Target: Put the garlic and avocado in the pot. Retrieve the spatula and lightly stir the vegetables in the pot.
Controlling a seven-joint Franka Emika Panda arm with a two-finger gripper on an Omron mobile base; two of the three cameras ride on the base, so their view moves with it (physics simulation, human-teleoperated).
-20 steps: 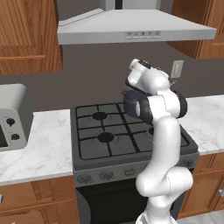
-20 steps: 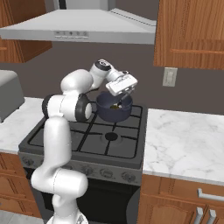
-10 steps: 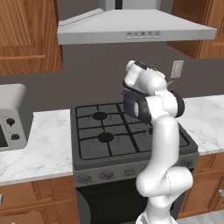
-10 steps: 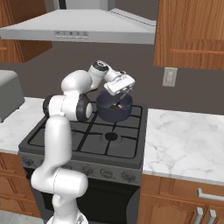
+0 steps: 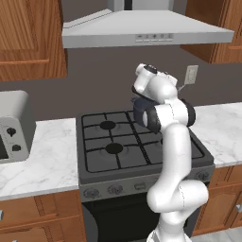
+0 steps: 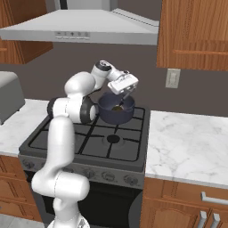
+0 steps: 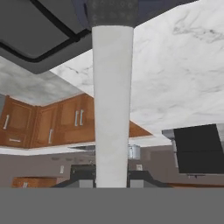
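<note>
The jaws (image 6: 127,92) stand nearly shut around the thin grey handle of the spatula (image 6: 123,99), which runs down from the hand into the mouth of the pot (image 6: 111,113). In the hand view the spatula's (image 7: 113,105) pale length rises straight up the middle of the picture from between the finger tips to a dark speckled end at the top. The hand hangs tilted just above the pot's far rim in the right base view. The pot sits on the rear right burner of the stove (image 6: 89,142), and inside it an olive-brown piece, the avocado (image 6: 117,108), lies on the bottom beside the spatula's lower end; the garlic cannot be made out. In the left base view the arm's upper joints cover most of the pot (image 5: 137,103), with only a dark edge showing behind them. A marble counter (image 6: 187,147) flanks the stove on both sides, a range hood (image 5: 146,33) hangs above, and a grey toaster (image 5: 14,125) stands on the counter at the left.
</note>
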